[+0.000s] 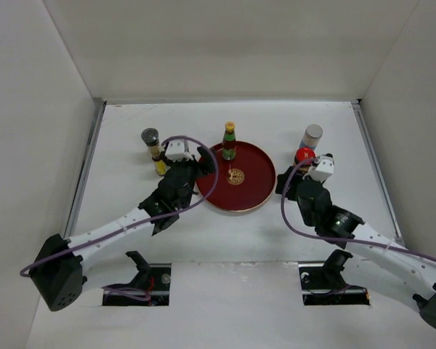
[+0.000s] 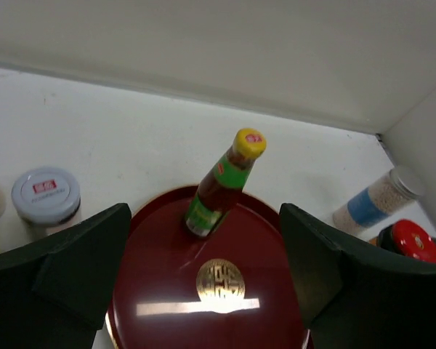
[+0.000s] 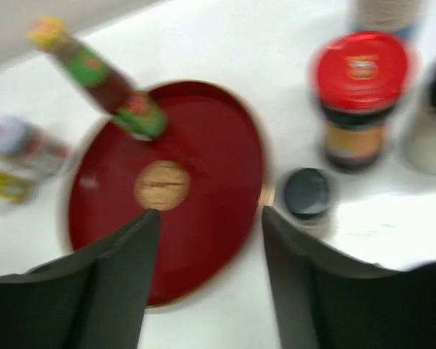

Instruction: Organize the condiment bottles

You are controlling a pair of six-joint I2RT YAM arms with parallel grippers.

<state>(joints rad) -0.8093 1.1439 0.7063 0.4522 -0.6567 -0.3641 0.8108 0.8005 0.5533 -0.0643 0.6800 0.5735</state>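
A tall dark bottle with a yellow cap and green label (image 1: 229,141) (image 2: 221,183) (image 3: 102,81) stands upright at the back of the dark red round tray (image 1: 256,190) (image 2: 160,291) (image 3: 218,138). My left gripper (image 1: 202,161) (image 2: 207,269) hangs open over the tray's left part, nothing between its fingers. My right gripper (image 1: 283,182) (image 3: 211,218) is open and empty at the tray's right rim. A grey-capped jar (image 1: 150,138) (image 2: 46,196) stands left of the tray. Right of it are a red-capped jar (image 1: 304,154) (image 3: 357,94), a silver-capped bottle with a blue label (image 1: 312,135) (image 2: 378,200) and a small dark-capped jar (image 3: 307,193).
A small yellow bottle (image 1: 160,166) stands beside the grey-capped jar, close to my left arm. A white jar (image 3: 430,127) shows at the right edge of the blurred right wrist view. White walls close the table (image 1: 131,240) at the back and on both sides.
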